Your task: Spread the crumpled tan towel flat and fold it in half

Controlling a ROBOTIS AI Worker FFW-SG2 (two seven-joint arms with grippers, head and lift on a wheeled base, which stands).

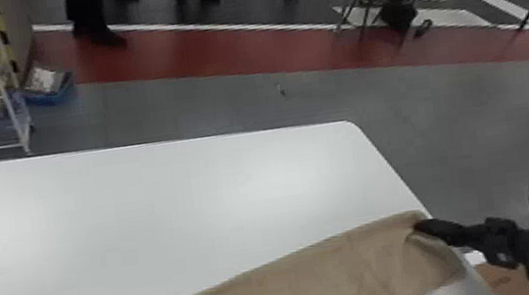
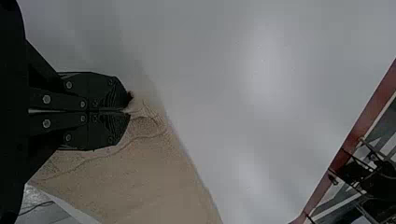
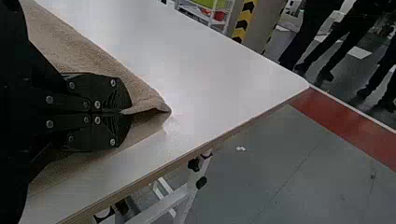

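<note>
Tan towel (image 1: 297, 283), a corner in right gripper (image 1: 419, 226) — pinched by left gripper (image 2: 128, 111)

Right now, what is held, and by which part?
The tan cloth towel, pinched near a corner by the right gripper and near an edge by the left gripper.

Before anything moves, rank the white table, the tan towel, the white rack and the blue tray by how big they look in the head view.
Largest to smallest, counting only what shows:
1. white table
2. tan towel
3. white rack, cut off by the edge
4. blue tray
</note>
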